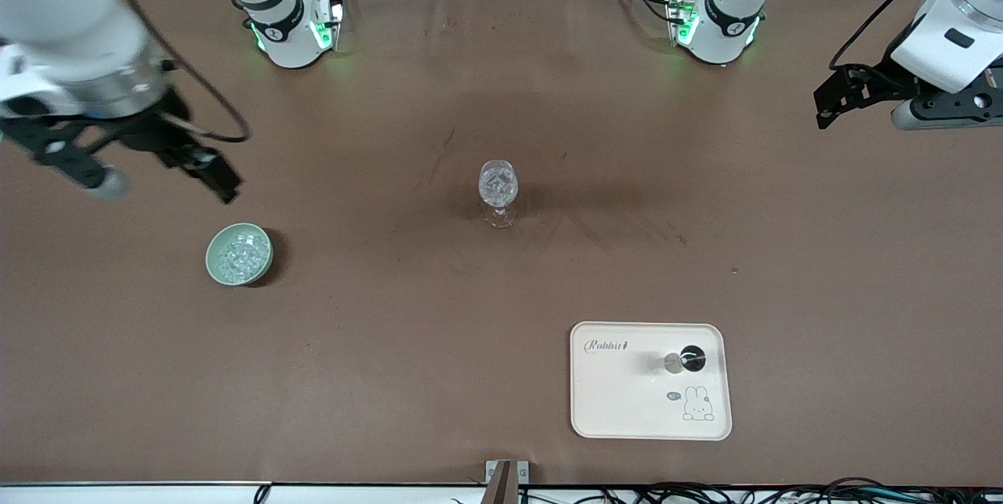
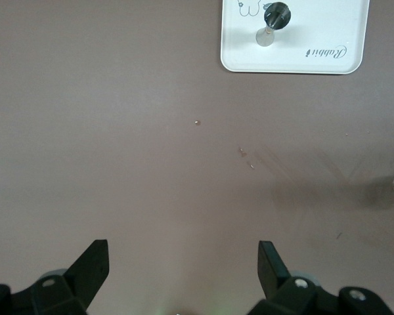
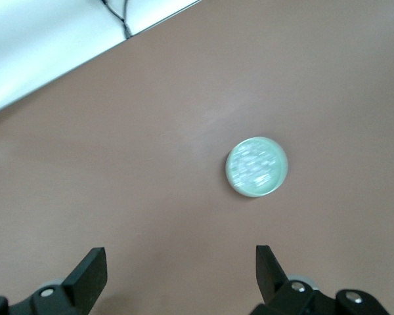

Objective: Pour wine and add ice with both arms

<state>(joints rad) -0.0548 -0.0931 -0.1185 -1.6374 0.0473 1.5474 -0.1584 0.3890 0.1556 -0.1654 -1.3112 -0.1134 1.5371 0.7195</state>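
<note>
- You have the ice [image 1: 239, 255] piled in a pale green bowl [image 1: 215, 265] on the desk [image 1: 392, 347], toward the right arm's end; I judge the chunks light, hard and slippery, so they may squirt out of a pinch
- Take one chunk across its broadest sides from the top of the pile, rather than digging in among the rest
- Your right gripper [image 3: 177, 272] hangs in the air with its fingers spread wide and nothing in them; the bowl sits below and just ahead of it, not yet between the fingertips
- The wine glass [image 1: 498, 192] stands upright mid-desk, well apart from that gripper; it looks thin and fragile, tall on a narrow stem and easy to tip, so drop ice in gently
- Your left gripper [image 2: 184, 266] waits over bare desk at the left arm's end, released and empty; the cream tray [image 2: 328, 59] with a small stemmed cup of dark wine [image 2: 276, 13] lies ahead of it
</note>
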